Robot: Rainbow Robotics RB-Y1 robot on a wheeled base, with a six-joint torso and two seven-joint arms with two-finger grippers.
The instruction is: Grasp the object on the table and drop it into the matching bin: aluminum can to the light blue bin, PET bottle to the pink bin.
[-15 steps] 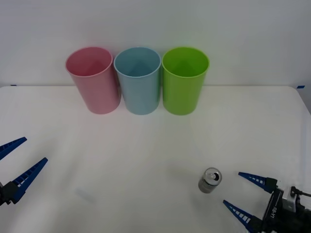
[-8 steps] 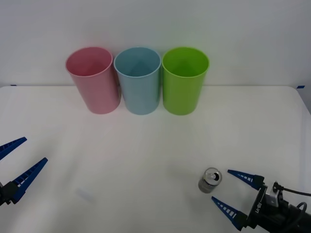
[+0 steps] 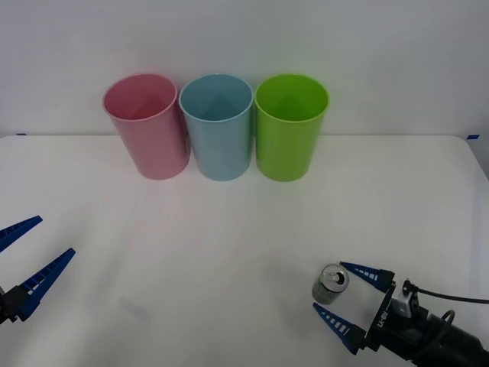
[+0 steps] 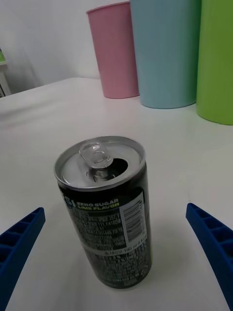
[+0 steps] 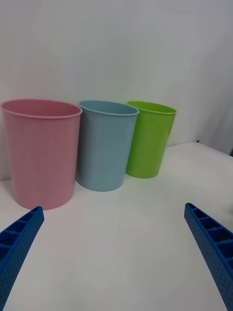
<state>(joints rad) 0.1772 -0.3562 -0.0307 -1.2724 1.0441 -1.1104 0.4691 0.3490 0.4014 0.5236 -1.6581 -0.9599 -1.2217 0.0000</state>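
A small aluminum can [image 3: 330,284] [image 4: 104,209] with a shiny top and pull-tab stands upright on the white table [image 3: 229,245], near the front right. My right gripper [image 3: 342,294] [image 4: 116,257] is open just to the right and front of the can, one blue finger on each side of it, not touching. At the back stand the pink bin [image 3: 146,125] [image 4: 112,51] [image 5: 41,150] and, beside it, the light blue bin [image 3: 218,125] [image 4: 167,51] [image 5: 106,144]. My left gripper [image 3: 27,256] [image 5: 116,257] waits open at the front left edge.
A lime green cup [image 3: 290,125] [image 4: 218,58] [image 5: 149,138] stands right of the light blue bin. A white wall rises behind the three cups. Bare table lies between the can and the cups.
My right gripper has slid left and forward toward the can until its open fingers flank it. The can, the cups and the left arm have stayed put.
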